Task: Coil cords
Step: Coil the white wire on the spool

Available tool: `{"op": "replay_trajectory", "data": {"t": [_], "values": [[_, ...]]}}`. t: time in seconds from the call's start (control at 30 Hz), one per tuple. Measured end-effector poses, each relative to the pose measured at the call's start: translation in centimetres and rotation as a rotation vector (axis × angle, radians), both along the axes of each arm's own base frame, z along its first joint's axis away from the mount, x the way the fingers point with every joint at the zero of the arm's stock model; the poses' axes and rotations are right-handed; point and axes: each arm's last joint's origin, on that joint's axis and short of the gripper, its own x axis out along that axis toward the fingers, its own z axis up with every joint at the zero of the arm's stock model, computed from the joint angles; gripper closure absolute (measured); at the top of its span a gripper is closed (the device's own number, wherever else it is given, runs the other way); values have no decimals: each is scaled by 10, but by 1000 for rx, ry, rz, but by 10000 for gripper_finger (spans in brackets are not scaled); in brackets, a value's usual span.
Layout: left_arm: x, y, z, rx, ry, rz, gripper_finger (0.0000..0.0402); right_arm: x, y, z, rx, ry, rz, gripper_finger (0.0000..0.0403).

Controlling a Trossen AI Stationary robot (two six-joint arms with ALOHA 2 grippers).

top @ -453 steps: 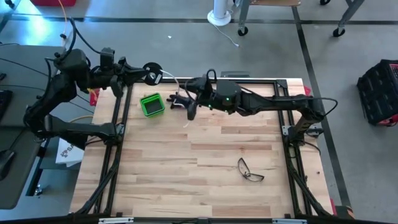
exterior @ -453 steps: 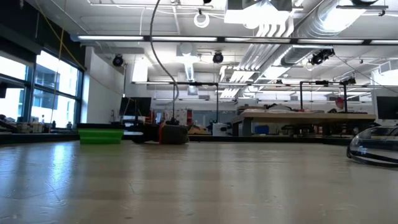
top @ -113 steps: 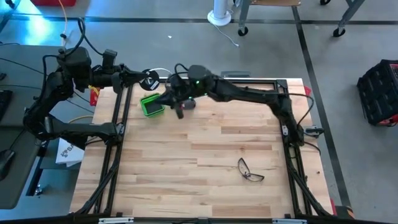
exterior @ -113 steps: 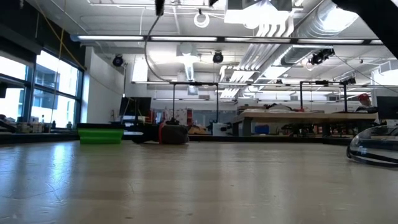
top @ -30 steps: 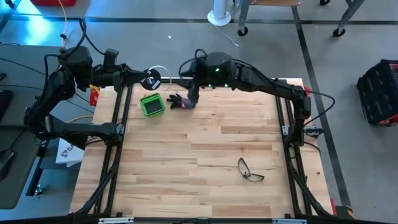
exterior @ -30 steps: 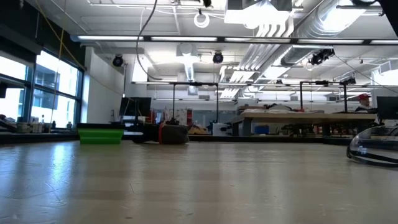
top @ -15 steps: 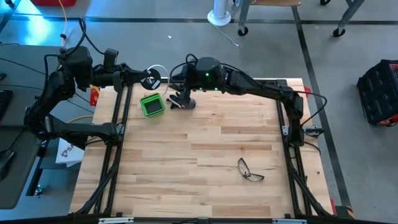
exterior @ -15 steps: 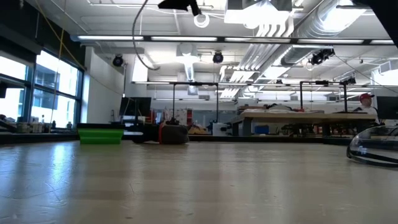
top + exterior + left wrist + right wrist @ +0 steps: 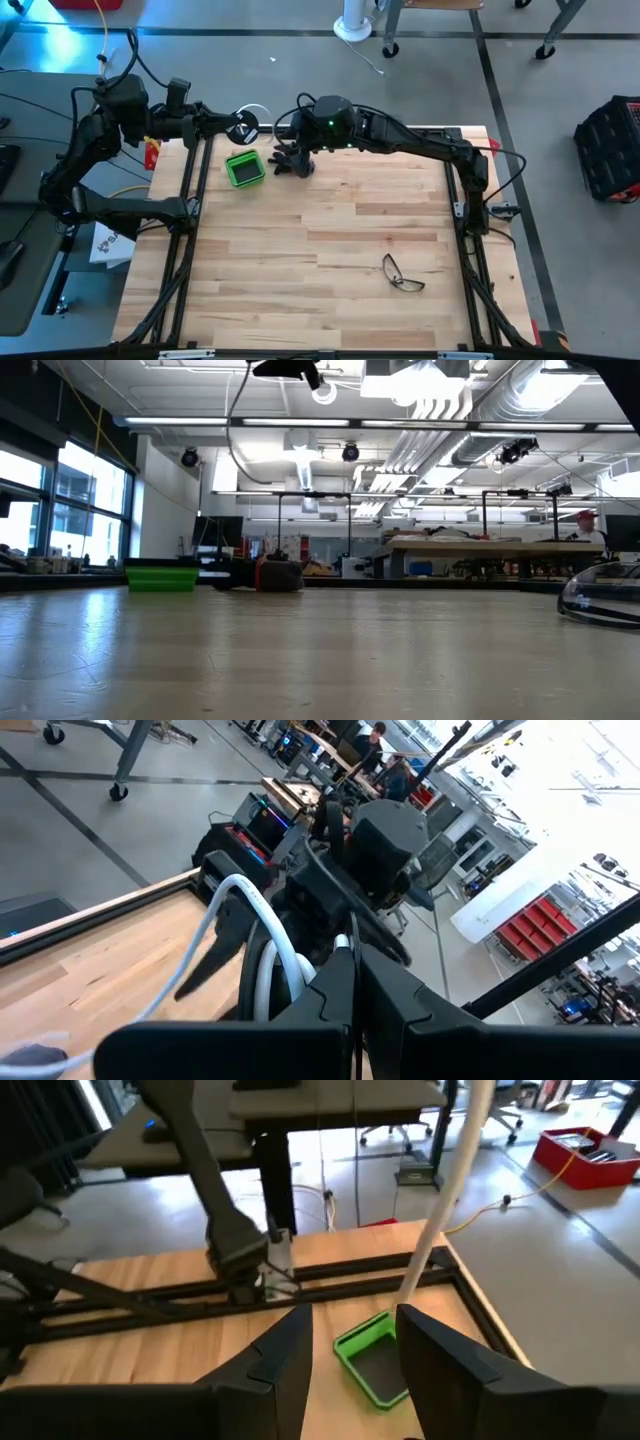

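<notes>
1. i judge the winding step is in hand: left pincer (image 9: 222, 126) holds the black reel (image 9: 243, 126) off the bench's (image 9: 340, 240) far-left corner, closed on it.
2. the white cord (image 9: 258, 112) loops beside the reel.
3. right pincer (image 9: 290, 160) hovers near the green tray (image 9: 243, 167); it is part open.
4. next i'd lead the cord around the reel.

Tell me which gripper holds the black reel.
The left gripper, at the table's far left corner, holds the black reel. The right gripper hovers beside the green bin, near the white cord.
</notes>
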Motion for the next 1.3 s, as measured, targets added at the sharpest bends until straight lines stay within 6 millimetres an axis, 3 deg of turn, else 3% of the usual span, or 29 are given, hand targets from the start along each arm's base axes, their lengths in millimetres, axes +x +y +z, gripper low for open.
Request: {"op": "replay_trajectory", "data": {"t": [0.83, 1.1, 1.3], "values": [[1, 0, 0, -2, 2, 0, 402, 2, -7, 15, -29, -153, -90, 265], [1, 0, 0, 6, 3, 2, 401, 3, -6, 10, -21, -107, -88, 266], [4, 2, -1, 2, 11, 3, 401, 9, -7, 5, -24, -130, -86, 302]]}}
